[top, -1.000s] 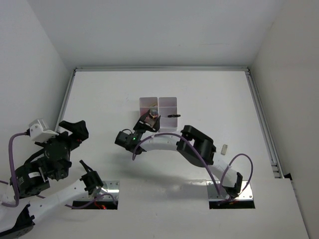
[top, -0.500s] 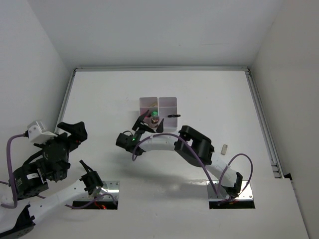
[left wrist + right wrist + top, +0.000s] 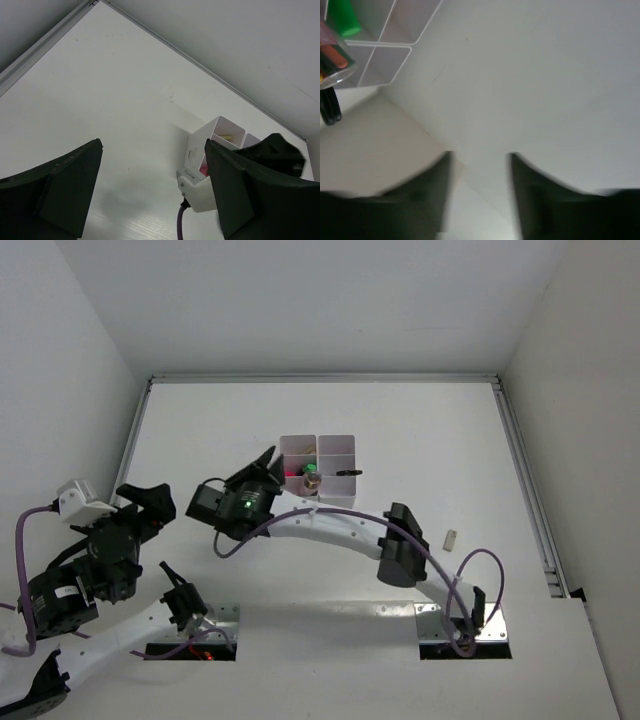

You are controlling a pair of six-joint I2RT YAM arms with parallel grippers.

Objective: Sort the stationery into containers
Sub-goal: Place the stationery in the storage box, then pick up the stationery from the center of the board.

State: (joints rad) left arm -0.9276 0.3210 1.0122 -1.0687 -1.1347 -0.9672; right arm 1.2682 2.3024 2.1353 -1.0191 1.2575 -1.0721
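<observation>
Tray (image 3: pixel 338 445), white with square compartments, sits on the table (image 3: pixel 200 420) just past centre toward 12 o'clock. A green-ended highlighter (image 3: pixel 311 469) stands in a middle compartment, with something pink (image 3: pixel 293 472) in the same compartment, at its 9 o'clock. Black scissors (image 3: pixel 347 472) poke over the tray's 3 o'clock edge. A beige eraser (image 3: pixel 450 538) lies loose on the table, well apart at the tray's 4 o'clock. The right gripper (image 3: pixel 268 465) hangs just beside the tray's 9 o'clock side. The left gripper (image 3: pixel 160 502) is well apart, toward 8 o'clock.

Left wrist view: left gripper (image 3: pixel 153 145) has its fingers wide apart and nothing between them. The tray (image 3: pixel 200 145) shows at 3 o'clock with a yellow pen (image 3: pixel 226 136) inside. The right arm (image 3: pixel 280 155) is close beside it.

Right wrist view, blurred: right gripper (image 3: pixel 480 156) has its fingers apart, bare table in the gap. The tray (image 3: pixel 395 45) is at 10 o'clock, with the highlighter's green end (image 3: pixel 342 17) at the corner and the scissors (image 3: pixel 330 110) lower at 9 o'clock.
</observation>
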